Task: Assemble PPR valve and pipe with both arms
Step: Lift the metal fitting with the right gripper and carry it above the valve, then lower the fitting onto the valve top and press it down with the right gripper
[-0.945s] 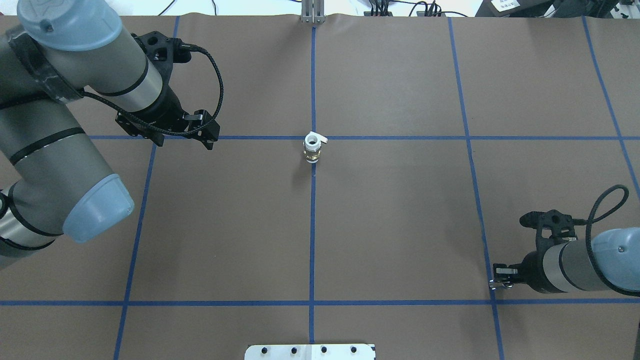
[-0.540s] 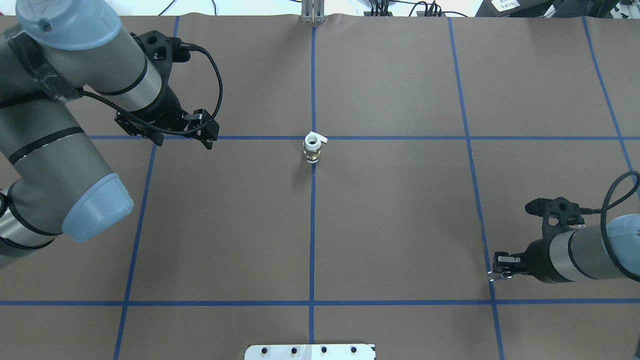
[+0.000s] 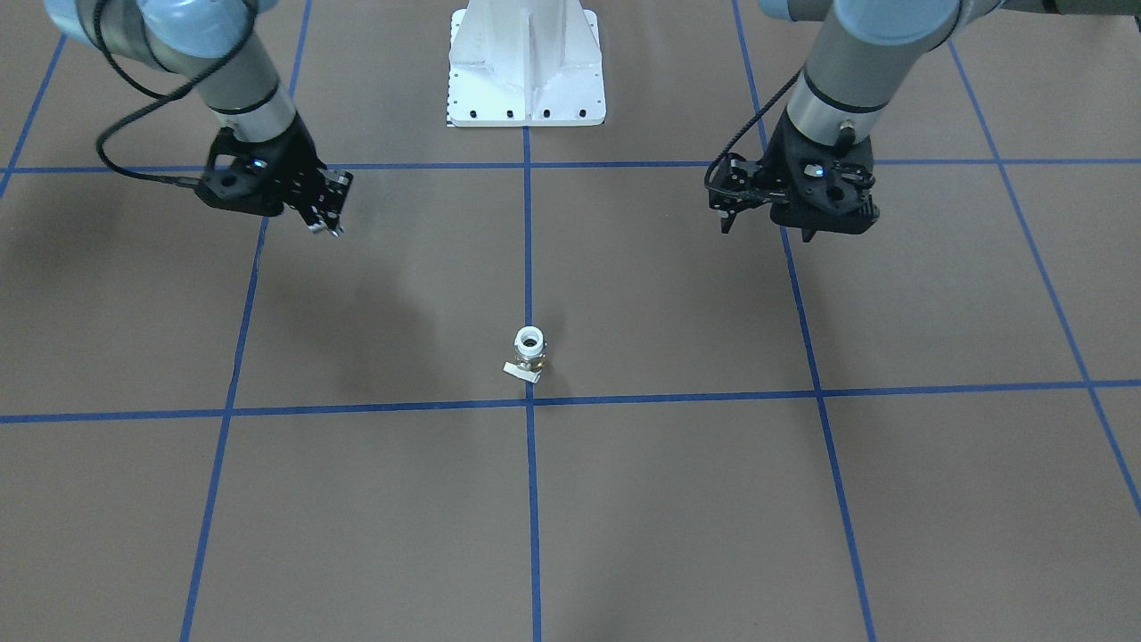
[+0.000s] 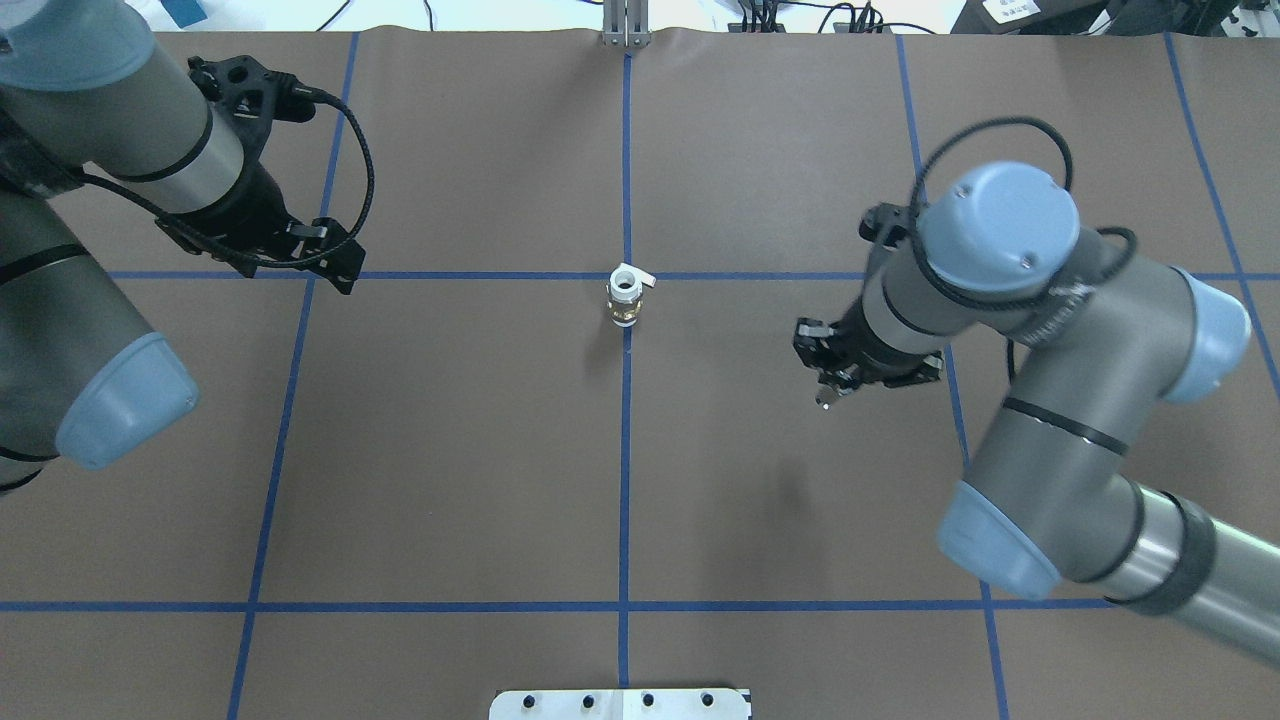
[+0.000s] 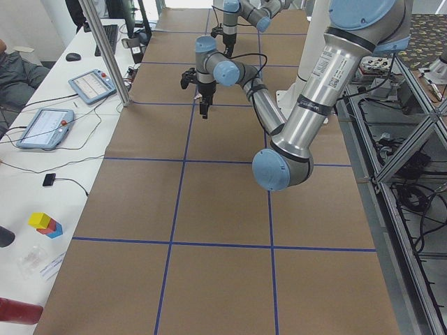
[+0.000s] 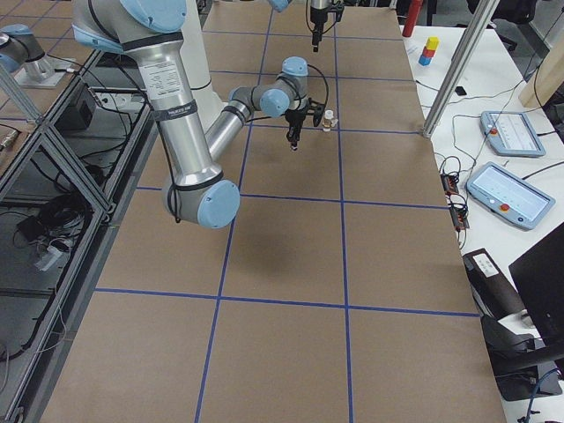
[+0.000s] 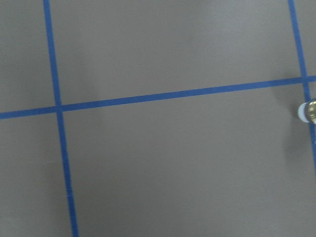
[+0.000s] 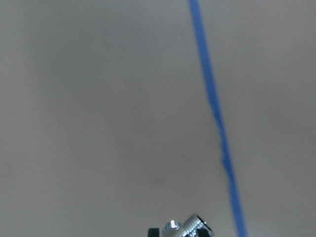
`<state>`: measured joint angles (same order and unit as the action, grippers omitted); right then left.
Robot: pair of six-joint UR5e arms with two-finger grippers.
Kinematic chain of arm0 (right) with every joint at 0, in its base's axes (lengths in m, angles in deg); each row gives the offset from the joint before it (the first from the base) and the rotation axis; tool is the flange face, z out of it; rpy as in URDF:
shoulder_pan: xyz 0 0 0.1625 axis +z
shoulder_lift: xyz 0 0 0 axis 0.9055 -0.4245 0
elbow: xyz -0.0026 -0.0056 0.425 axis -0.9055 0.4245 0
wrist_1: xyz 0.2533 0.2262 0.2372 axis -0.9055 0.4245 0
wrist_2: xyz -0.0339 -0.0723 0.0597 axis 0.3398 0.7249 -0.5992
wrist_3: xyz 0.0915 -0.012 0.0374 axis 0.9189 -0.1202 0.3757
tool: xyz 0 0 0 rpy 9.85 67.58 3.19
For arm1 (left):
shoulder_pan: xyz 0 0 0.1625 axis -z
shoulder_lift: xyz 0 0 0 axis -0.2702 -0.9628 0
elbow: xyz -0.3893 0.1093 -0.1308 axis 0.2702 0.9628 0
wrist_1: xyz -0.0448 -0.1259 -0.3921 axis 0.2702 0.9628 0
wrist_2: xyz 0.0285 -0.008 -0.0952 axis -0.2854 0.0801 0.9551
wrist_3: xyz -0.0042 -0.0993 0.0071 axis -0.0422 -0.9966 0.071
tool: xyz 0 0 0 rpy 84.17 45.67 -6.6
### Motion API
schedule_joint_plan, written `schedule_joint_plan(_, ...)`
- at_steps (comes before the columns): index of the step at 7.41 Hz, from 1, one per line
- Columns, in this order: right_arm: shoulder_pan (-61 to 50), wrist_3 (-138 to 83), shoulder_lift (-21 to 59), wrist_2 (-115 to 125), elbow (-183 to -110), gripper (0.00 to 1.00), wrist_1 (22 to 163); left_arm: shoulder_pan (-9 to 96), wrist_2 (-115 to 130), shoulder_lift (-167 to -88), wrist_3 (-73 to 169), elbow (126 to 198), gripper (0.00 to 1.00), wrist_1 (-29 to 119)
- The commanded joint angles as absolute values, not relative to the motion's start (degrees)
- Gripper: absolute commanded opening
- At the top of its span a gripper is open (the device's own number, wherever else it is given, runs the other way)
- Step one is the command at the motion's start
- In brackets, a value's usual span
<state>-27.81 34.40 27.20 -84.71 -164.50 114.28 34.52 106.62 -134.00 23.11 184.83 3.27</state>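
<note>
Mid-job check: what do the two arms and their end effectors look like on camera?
Both the left arm and right arm are grey tubes with silver bands, black rings and pale blue joint caps. The left end effector and right end effector are black, each fed by a looping black cable.

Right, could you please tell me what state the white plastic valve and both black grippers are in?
White plastic valve with brass base: upright on the brown table, ungripped.
Left gripper: open, empty, clear of the valve.
Right gripper: shut on a small silver threaded fitting.
</note>
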Motion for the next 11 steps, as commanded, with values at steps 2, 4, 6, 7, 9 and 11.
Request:
schedule_joint_plan(2, -24.0, 34.0, 47.7, -89.0, -146.0, 0.00, 117.9, 37.0, 106.9, -130.3, 30.0, 184.6, 0.99, 3.3)
schedule_joint_plan(4, -23.3, 34.1, 56.6, -89.2, -134.4, 0.00, 115.7, 36.9, 106.9, -130.0, 30.1, 184.4, 0.99, 3.4)
schedule_joint_plan(6, -23.2, 34.2, 57.9, -89.1, -130.1, 0.00, 111.5, 36.9, 106.9, -130.0, 30.1, 184.2, 0.99, 3.4)
schedule_joint_plan(7, -23.2, 34.3, 58.1, -89.1, -129.6, 0.00, 111.4, 36.9, 106.8, -130.1, 30.1, 184.2, 0.99, 3.4)
schedule_joint_plan(9, -23.2, 34.6, 58.4, -89.2, -129.6, 0.00, 111.4, 36.9, 106.9, -130.2, 30.1, 184.3, 0.99, 3.4)
schedule_joint_plan(11, -23.7, 34.9, 58.1, -89.2, -129.3, 0.00, 111.5, 37.0, 106.9, -130.2, 30.1, 184.2, 0.99, 3.4)
